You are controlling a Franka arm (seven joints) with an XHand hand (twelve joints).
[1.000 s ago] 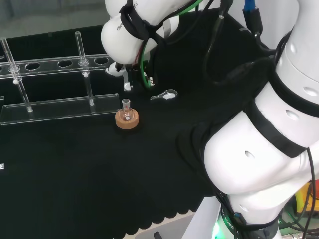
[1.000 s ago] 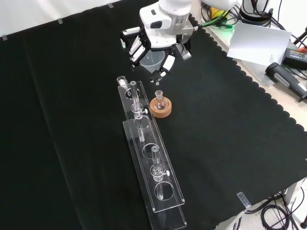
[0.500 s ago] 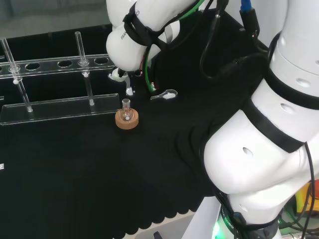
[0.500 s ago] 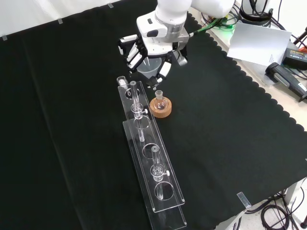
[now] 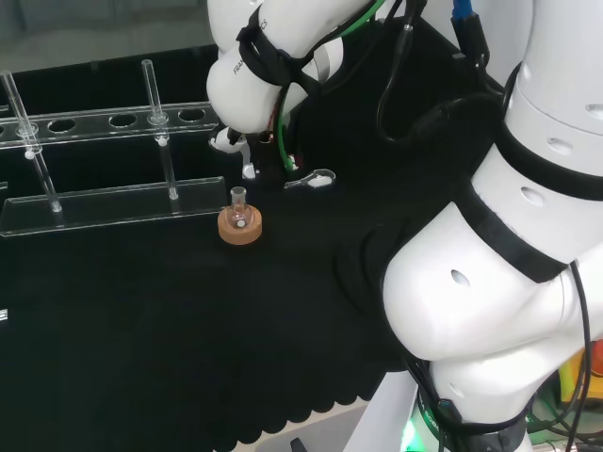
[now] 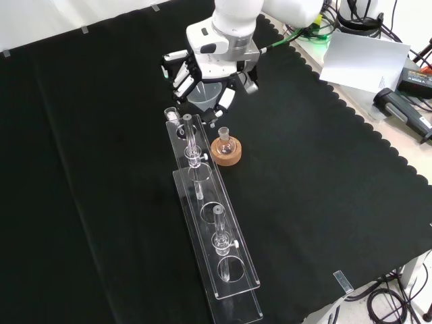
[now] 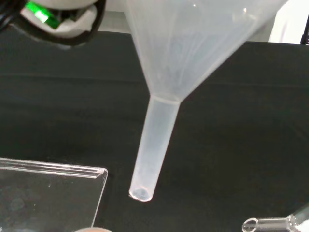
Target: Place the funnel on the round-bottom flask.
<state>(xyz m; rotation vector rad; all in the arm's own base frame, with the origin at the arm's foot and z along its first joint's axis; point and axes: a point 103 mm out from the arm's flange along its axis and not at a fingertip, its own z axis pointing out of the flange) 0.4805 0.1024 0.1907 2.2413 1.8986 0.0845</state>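
Over the last second the black and white hand [image 6: 202, 71], its fingers [image 6: 177, 79] curled round the translucent plastic funnel [image 6: 204, 94], has shifted left in the front view, apparently towards the small clear round-bottom flask [image 6: 225, 139] on its cork ring stand [image 6: 226, 152], with seating outstanding.

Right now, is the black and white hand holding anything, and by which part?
Yes: the translucent plastic funnel. The hand has its fingers curled round the funnel's wide cone, with the stem pointing down, free.
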